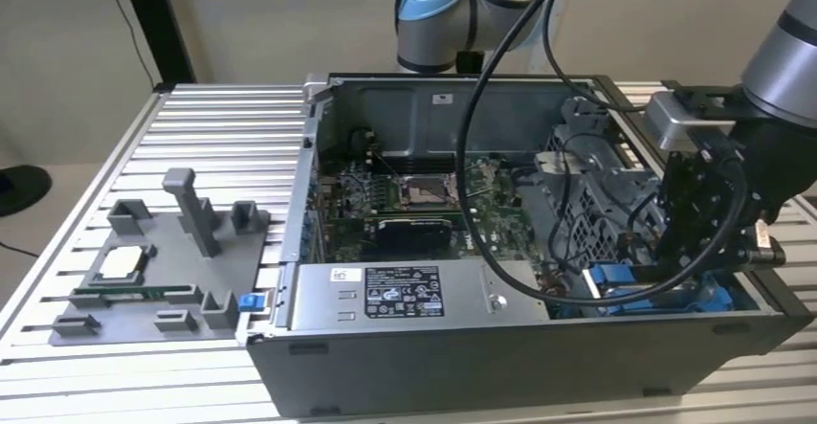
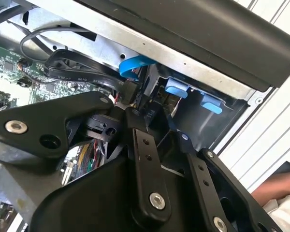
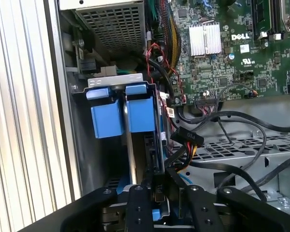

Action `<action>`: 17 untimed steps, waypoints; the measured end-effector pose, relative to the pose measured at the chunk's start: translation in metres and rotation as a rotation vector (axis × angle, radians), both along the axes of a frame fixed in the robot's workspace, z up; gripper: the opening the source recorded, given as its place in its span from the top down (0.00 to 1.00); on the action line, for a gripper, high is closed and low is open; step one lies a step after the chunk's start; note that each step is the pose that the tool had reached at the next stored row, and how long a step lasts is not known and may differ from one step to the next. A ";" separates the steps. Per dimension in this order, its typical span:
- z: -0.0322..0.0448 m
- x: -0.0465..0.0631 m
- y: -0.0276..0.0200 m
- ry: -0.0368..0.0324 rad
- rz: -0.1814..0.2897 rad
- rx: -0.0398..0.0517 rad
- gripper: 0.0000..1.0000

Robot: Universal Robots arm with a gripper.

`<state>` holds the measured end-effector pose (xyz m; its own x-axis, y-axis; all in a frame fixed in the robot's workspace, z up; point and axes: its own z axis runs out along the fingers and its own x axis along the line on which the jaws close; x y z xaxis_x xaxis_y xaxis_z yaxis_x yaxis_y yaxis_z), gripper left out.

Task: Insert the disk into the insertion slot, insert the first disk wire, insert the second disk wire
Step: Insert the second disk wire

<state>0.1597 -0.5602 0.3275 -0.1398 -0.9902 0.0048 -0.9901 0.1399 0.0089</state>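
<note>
Watching, I judge the blue-framed silver disk (image 3: 141, 116) seated in the grey rectangular slot (image 3: 94, 159) ahead of the black claw (image 3: 164, 189), black wires (image 3: 186, 137) beside it not yet plugged; its grip I cannot tell.

Silver-grey arm (image 1: 782, 55), pale blue joint cap (image 1: 431, 1), looping black cable (image 1: 468, 118), grey box (image 1: 683, 120) at the wrist, matt black gripper (image 2: 158, 125), silver screw heads (image 2: 157, 200) on its links

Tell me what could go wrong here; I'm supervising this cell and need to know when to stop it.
1. Loose black cables lie right beside the gripper at the insertion slot's blue tabs; it might snag or pinch one.
2. A person's arm is near the case in the second wrist view; a swing outward could hit it.
</note>
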 end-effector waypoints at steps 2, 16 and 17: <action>0.0005 0.000 0.0001 0.0003 0.000 0.0001 0.00; 0.0248 0.000 0.0001 0.0213 0.000 -0.0002 0.00; 0.0271 0.000 0.0001 0.0234 0.000 0.0000 0.00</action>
<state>0.1598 -0.5601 0.3545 -0.1396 -0.9902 0.0081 -0.9897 0.1398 0.0321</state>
